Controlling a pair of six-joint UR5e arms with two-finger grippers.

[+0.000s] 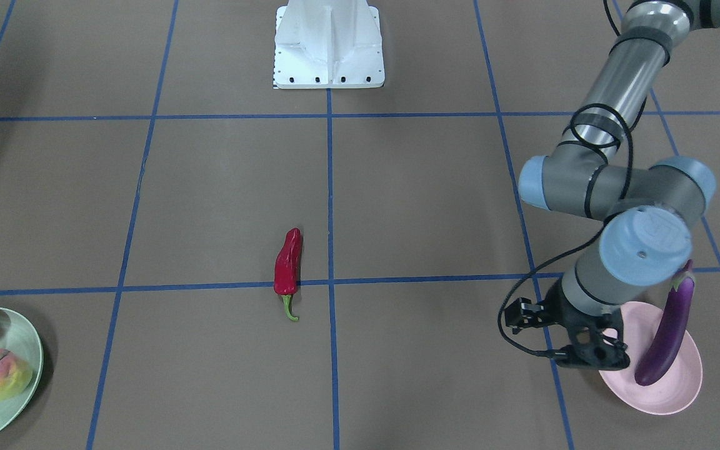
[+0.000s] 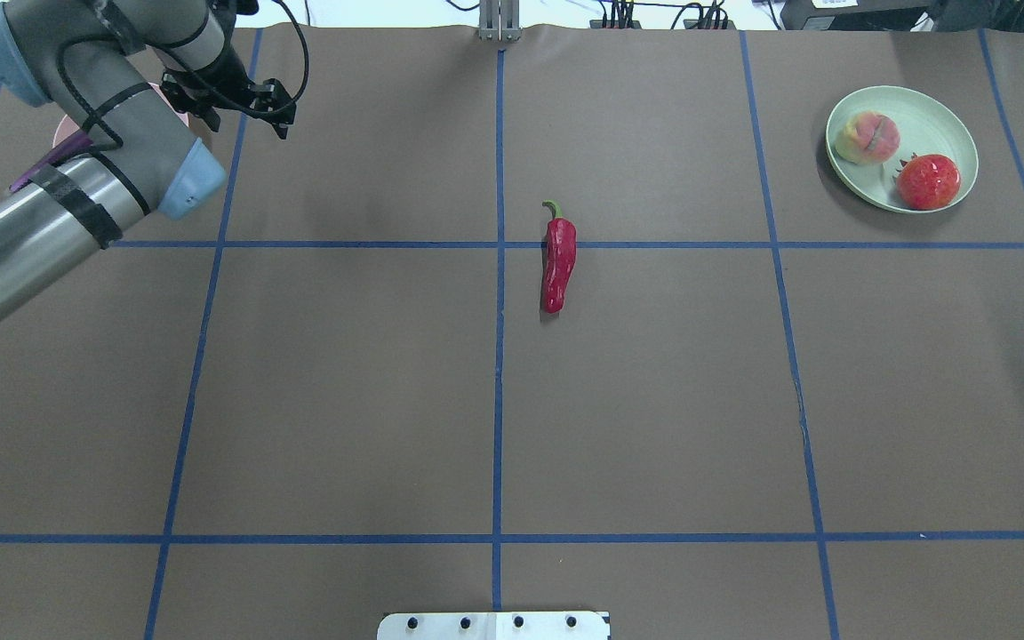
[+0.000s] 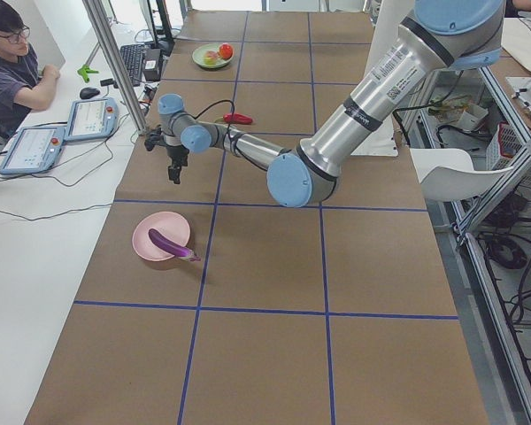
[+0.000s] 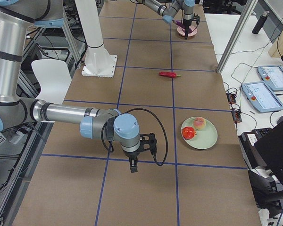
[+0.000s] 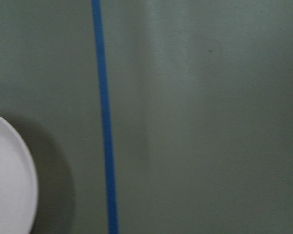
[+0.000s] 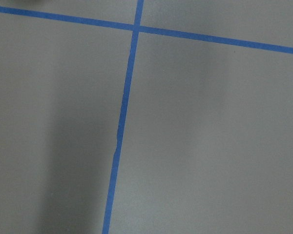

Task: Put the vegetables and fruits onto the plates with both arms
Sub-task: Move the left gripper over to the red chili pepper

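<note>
1. Pale pink plastic: the pink plate (image 1: 666, 395) is sitting near the end of the counter (image 2: 343, 400) on the robot's left. The purple eggplant (image 1: 667, 331) is lying across it, its capped end poking out over the rim.
2. The mint green plate (image 2: 932, 123) is sitting near the opposite end, carrying the peach (image 2: 868, 138) and the pomegranate-like fruit (image 2: 928, 180) side by side.
3. The red chili pepper (image 2: 558, 262) is lying on the counter near its middle, crossing a blue tape line (image 2: 343, 244), well apart from both plates.
4. The left gripper (image 3: 173, 175) is hanging above the counter near the pink plate, with nothing showing between its fingers. They are open.
5. The right gripper (image 4: 133, 167) is hanging over the counter near the mint green plate. It is showing only in a side view, so the state of its fingers cannot be told.
</note>
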